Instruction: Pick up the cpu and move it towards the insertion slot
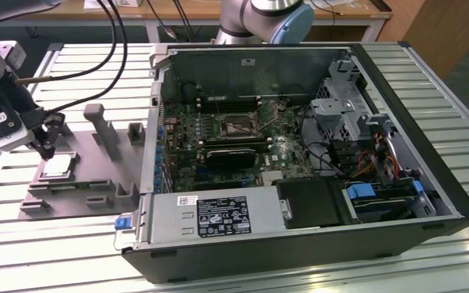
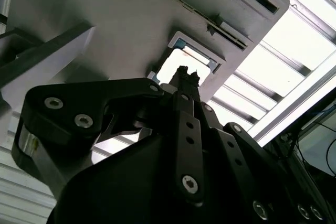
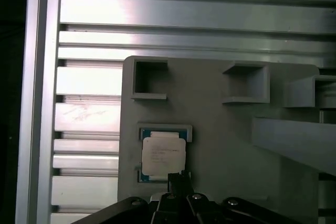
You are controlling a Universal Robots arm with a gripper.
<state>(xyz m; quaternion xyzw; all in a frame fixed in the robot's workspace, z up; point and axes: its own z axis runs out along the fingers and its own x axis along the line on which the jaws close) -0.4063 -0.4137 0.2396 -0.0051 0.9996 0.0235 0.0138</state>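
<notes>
The cpu [image 1: 58, 166] is a flat silvery square lying in a recess of the grey plastic tray [image 1: 96, 183] at the exterior view's left. My gripper [image 1: 47, 151] hangs just above the chip's edge, its dark fingers pressed together with nothing between them. In the first wrist view the cpu [image 3: 163, 154] lies flat in its blue-rimmed pocket, and the gripper [image 3: 178, 181] sits at the chip's border. The second wrist view has the gripper [image 2: 185, 74] in front of the cpu [image 2: 170, 69]. The insertion slot [image 1: 236, 124] is the square black socket on the motherboard inside the open computer case.
The open black computer case [image 1: 430, 183] lies on its side on a slatted aluminium table [image 1: 55, 256]. Upright grey blocks [image 1: 98, 125] rise from the tray beside the gripper. Black cables [image 1: 116, 36] hang above the tray. My arm's base [image 1: 263, 18] stands behind the case.
</notes>
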